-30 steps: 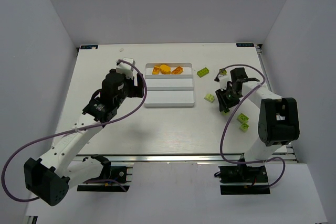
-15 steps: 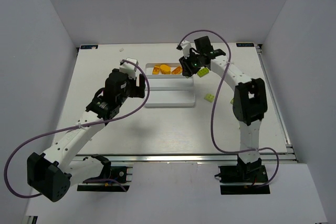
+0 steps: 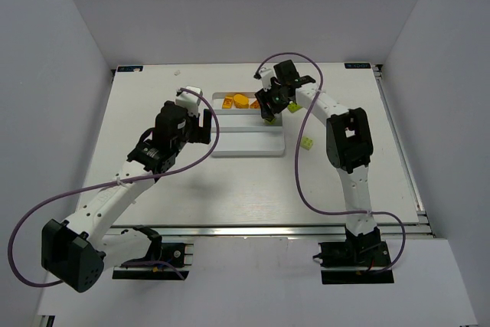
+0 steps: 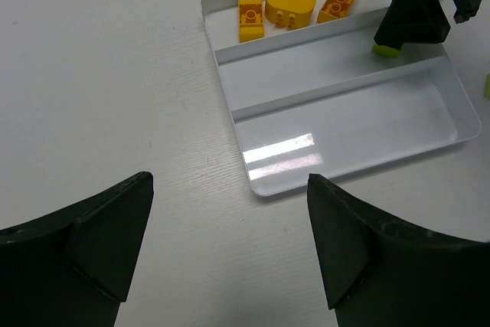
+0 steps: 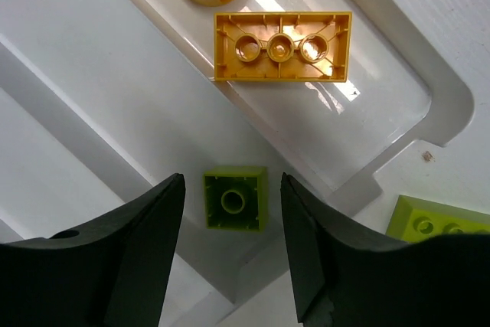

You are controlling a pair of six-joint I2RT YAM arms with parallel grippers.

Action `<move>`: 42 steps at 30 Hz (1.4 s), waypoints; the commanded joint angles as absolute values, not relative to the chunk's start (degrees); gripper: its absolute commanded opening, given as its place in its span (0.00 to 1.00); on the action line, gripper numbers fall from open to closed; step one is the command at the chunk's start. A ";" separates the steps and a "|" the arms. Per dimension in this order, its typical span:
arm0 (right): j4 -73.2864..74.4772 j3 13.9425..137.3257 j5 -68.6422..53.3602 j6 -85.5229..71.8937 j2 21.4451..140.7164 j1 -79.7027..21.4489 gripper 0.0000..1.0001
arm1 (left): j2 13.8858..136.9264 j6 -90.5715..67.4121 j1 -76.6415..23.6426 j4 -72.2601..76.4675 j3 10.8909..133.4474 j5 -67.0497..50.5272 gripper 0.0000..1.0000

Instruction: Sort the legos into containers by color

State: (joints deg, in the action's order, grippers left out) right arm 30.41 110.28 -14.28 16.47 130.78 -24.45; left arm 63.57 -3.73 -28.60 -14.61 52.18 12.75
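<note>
The white tray (image 3: 245, 143) has three long compartments. Three orange legos (image 3: 241, 100) lie in its far compartment; they also show in the left wrist view (image 4: 291, 5). My right gripper (image 3: 269, 109) hangs open over the right end of the middle compartment. A small lime lego (image 5: 236, 197) lies there upside down between the fingers, touching neither; it also shows in the left wrist view (image 4: 387, 50). An orange lego (image 5: 281, 46) lies upside down beyond the divider. My left gripper (image 4: 230, 181) is open and empty over the table by the tray's near left corner.
Loose lime legos lie on the table right of the tray: one by its far right corner (image 5: 429, 223) and one further forward (image 3: 307, 142). The right arm (image 3: 344, 132) stretches across the table's right side. Purple cables loop from both arms.
The right arm swung from the table's right side to the tray. The lime lego now lies in the middle compartment between open fingers. The left arm barely moved.
</note>
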 commanded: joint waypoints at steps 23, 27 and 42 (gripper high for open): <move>26.45 104.31 -9.42 17.20 116.80 -15.91 0.86 | 62.84 -3.25 -28.39 -13.89 51.94 12.39 0.91; 31.88 113.87 1.70 25.65 124.50 -14.86 0.89 | 62.76 -3.16 -28.39 -13.89 51.94 12.30 0.91; 31.99 113.03 8.35 20.30 129.37 -8.97 0.78 | 62.75 -2.99 -28.39 -13.80 51.94 11.60 0.91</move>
